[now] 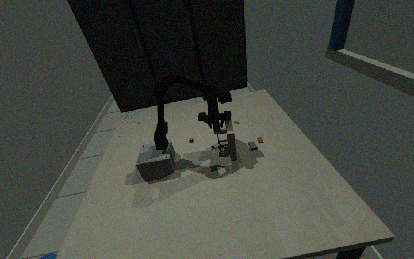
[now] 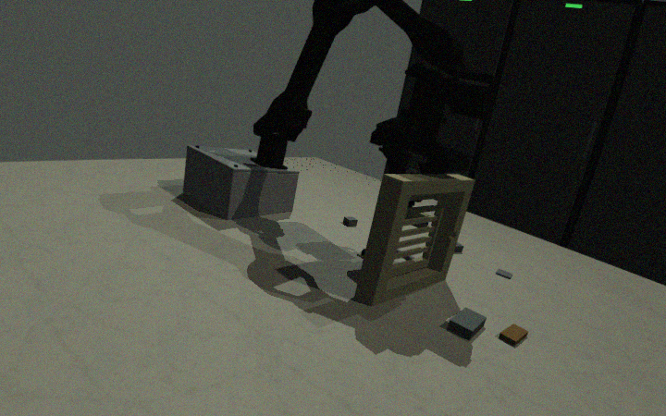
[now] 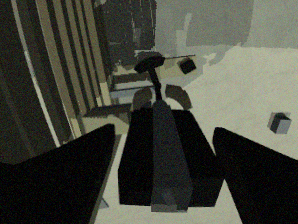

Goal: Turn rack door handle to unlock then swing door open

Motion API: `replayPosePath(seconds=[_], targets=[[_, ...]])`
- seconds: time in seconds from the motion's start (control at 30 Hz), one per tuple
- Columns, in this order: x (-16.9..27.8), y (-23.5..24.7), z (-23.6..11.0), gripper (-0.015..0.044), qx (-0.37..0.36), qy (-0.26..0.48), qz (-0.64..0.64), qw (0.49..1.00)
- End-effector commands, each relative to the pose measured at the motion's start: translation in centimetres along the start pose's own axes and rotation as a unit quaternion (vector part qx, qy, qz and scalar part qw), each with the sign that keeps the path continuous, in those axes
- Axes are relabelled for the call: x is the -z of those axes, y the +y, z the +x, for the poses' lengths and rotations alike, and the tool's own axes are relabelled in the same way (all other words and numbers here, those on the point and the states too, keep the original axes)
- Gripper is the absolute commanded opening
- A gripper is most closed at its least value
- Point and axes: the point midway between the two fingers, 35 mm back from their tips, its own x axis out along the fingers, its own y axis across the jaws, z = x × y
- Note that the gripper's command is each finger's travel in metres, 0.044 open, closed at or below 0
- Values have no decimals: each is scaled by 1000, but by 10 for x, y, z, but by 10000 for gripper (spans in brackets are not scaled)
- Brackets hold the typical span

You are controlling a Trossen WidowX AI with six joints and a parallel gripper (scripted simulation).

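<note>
The tan door frame (image 1: 232,147) (image 2: 378,245) stands upright on the table. The slatted door (image 2: 410,267) shows through its opening; its exact swing angle is hard to tell. The dark upright handle (image 3: 171,150) stands on the arm's side of the frame, with a thin rod below it. My gripper (image 1: 216,126) (image 3: 164,132) points down and is open, one finger on each side of the handle, with a visible gap on both sides in the wrist view. The fingertips are hidden behind the frame and in darkness in the exterior view.
The arm's grey base box (image 1: 155,163) (image 2: 263,196) stands left of the frame. A small grey cube (image 1: 191,140) (image 2: 350,221) (image 3: 280,123) lies between them. A grey block (image 1: 252,145) (image 2: 466,322), an orange block (image 1: 260,140) (image 2: 513,334) and a thin grey piece (image 1: 237,122) (image 2: 503,274) lie beyond the frame.
</note>
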Motion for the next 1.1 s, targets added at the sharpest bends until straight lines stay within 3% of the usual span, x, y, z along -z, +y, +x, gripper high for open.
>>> replayPosePath(seconds=[0.0, 1.07], targets=[[-1, 1, 0, 288, -2, -2, 11, 1000], [-1, 1, 0, 75, -2, -2, 11, 1000]])
